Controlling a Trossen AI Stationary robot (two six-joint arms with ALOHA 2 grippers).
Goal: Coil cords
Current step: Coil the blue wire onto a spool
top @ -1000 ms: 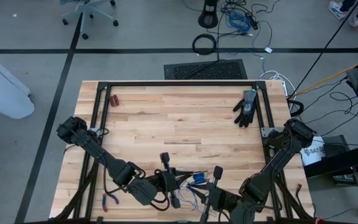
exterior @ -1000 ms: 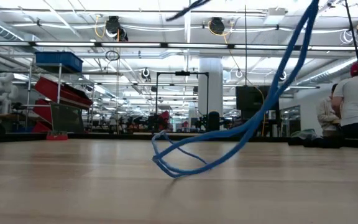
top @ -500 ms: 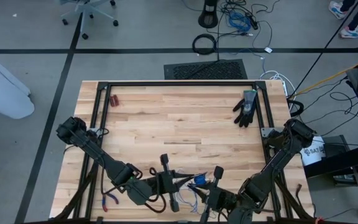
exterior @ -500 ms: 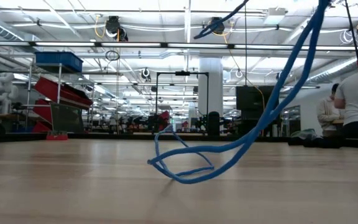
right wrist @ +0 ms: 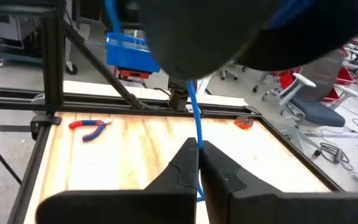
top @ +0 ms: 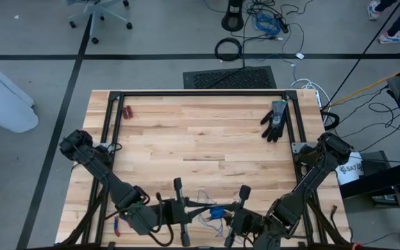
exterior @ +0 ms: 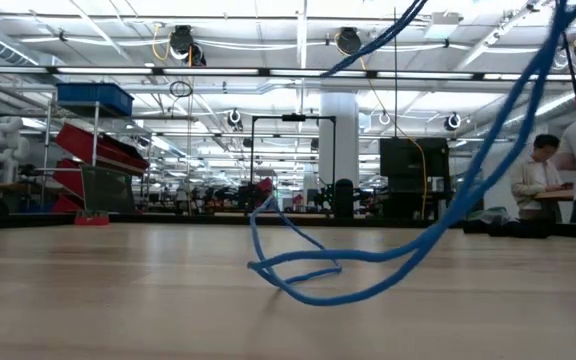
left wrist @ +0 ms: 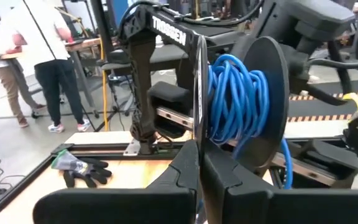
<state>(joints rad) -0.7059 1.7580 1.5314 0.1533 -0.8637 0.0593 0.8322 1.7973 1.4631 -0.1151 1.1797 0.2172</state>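
A thin blue cord (left wrist: 235, 93) is wound in several turns on a dark reel with two round discs, close in front of my left gripper (left wrist: 199, 163). In the high view both grippers meet at the table's near edge: my left gripper (top: 196, 210) and my right gripper (top: 225, 214), with the blue cord (top: 215, 210) between them. My right gripper (right wrist: 197, 163) is shut on a free strand of the cord. In the low view a slack loop of the cord (exterior: 298, 275) hangs down and rests on the wood. My left gripper pinches the rim of the reel's nearer disc (left wrist: 199, 134) between its two shut fingers, which come level from the table's left. The reel stands on edge, lifted clear of the table. My right gripper pinches one strand of the cord (right wrist: 196, 146) between its shut fingers. The strand runs up from the fingers toward the reel above them.
A black glove (top: 275, 119) lies at the far right of the table. Small red-handled pliers (top: 121, 222) lie near the near left corner. A small red thing (top: 127, 111) lies at the far left. A black frame (top: 200, 93) rims the table. People stand in the room beyond.
My left gripper has drawn a little toward the table's near left corner with the reel. The slack cord loop on the table has sagged lower and spread wider, and the hanging strand has swung toward the low view's right.
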